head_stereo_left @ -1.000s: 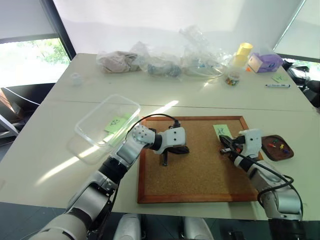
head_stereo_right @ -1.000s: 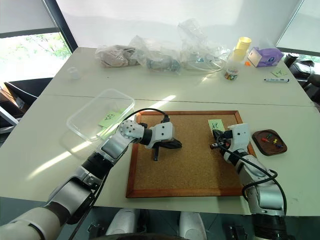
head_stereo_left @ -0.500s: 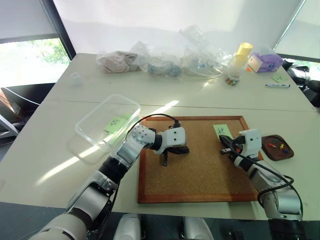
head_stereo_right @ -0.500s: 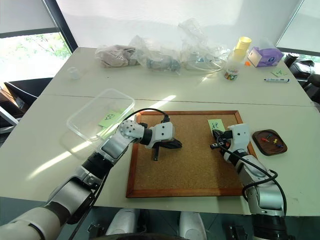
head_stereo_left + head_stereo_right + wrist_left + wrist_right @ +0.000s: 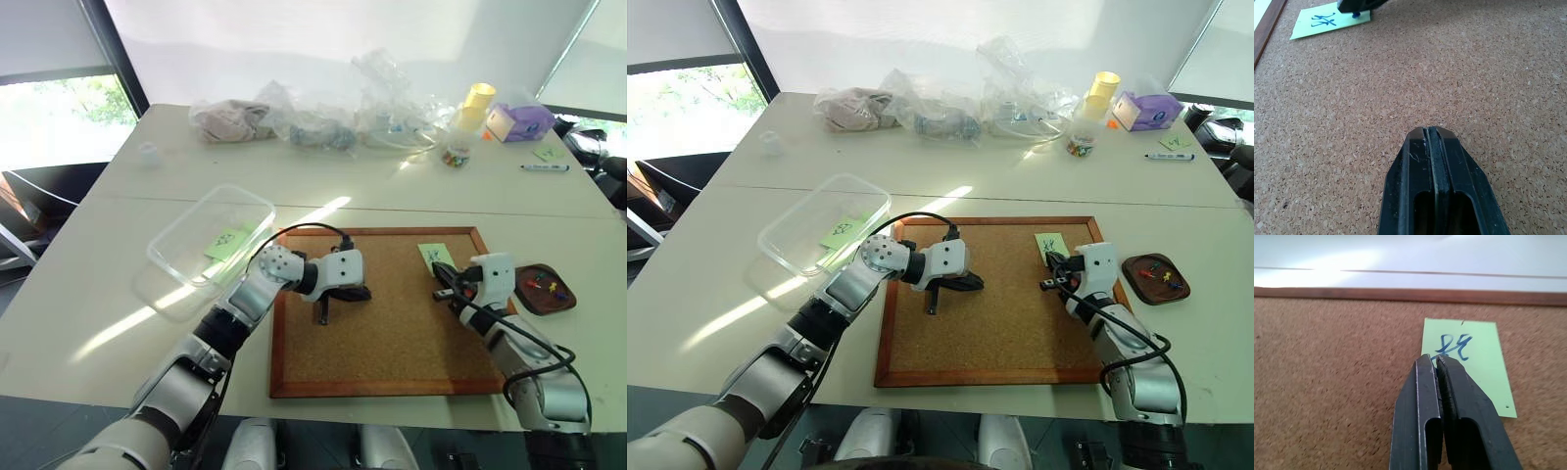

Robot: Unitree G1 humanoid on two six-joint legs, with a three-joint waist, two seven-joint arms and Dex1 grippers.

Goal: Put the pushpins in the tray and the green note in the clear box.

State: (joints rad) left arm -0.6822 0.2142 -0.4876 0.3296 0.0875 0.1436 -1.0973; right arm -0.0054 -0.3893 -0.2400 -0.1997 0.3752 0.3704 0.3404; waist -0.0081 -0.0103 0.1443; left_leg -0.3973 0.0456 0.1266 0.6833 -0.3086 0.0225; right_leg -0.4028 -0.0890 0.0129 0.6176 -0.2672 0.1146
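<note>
On the corkboard (image 5: 377,308), which is taking up the near middle of the table (image 5: 392,196), both arms are working over bare cork with plenty of open room between them. The clear box (image 5: 211,238) is sitting off the board's far-left corner, already holding one green slip, and the tray (image 5: 545,290) is lying just past the board's right edge with several pushpins (image 5: 545,287) in it. The green note (image 5: 1465,364) is lying flat near the board's far-right corner, close to the wooden frame. The right gripper (image 5: 1436,363) is hovering over that note, clenched shut; a pin looks to be pinched at its tips, blue in the left wrist view, hard to tell. The left gripper (image 5: 1429,133) is resting mid-board, closed on nothing. Risks, as I judge: the tiny pin is liable to slip from the tips on the short carry to the tray; the unpinned note may slide or curl against the frame when grabbed, being thin and flat.
</note>
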